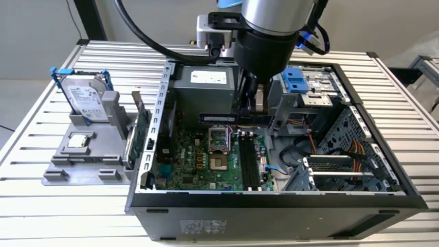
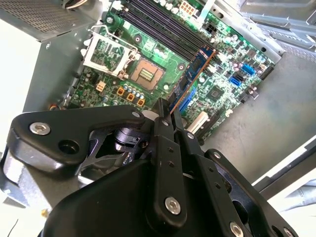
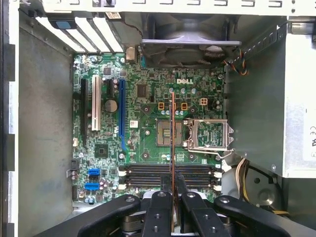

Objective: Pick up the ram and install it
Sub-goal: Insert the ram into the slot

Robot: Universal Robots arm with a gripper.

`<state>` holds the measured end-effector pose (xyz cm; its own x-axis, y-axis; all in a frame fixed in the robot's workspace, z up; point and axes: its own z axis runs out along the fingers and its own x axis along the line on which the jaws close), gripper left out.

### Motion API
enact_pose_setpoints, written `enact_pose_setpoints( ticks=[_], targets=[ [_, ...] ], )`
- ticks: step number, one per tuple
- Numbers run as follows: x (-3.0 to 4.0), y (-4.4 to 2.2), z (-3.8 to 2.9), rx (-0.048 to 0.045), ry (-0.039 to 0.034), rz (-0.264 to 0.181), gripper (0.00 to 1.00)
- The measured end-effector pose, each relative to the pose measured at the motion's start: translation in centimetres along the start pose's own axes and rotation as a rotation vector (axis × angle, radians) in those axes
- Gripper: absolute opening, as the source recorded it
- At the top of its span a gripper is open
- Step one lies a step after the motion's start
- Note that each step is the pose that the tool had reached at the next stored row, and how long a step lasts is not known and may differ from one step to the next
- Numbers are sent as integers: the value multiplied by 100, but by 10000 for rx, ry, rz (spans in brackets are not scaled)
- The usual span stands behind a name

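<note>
A slatted metal table (image 1: 61,216) carried an open computer case (image 1: 274,208) in the exterior view. On the exterior view's left a grey fixture (image 1: 82,162) held an upright hard drive (image 1: 88,103), and a green card (image 1: 141,135) stood just beside the case wall. The arm hung over the case with the gripper (image 1: 252,110) clamped on the ram (image 1: 218,118). The ram stuck out toward the exterior view's left, above the motherboard (image 1: 195,162) and close in front of the power supply (image 1: 205,85). A drive cage (image 1: 315,90) walled in the exterior view's right, and the memory slots (image 1: 248,162) lay nearer, not yet holding the ram. In the second wrist view the fingers (image 2: 163,123) pinched the ram (image 2: 196,69) near its middle. Its flat face ran out over the board beside the CPU socket (image 2: 145,74), with a bare grey case wall (image 2: 276,128) beyond the board's edge. In the first wrist view the ram (image 3: 173,138) showed edge-on as a thin line running out from the gripper (image 3: 173,192) and crossing the four dark slots. A case wall flanked the board on the left and the power supply on the right, and a fan (image 3: 187,34) closed off its far end.
</note>
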<state>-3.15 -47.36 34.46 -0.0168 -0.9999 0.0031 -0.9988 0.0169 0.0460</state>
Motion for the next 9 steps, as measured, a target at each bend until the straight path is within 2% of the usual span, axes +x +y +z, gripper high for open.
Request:
enact_pose_setpoints(
  ticks=[6,9],
  targets=[
    [0,0,4,0,0,0,0],
    [0,0,20,80,-3,2,0]
  ],
)
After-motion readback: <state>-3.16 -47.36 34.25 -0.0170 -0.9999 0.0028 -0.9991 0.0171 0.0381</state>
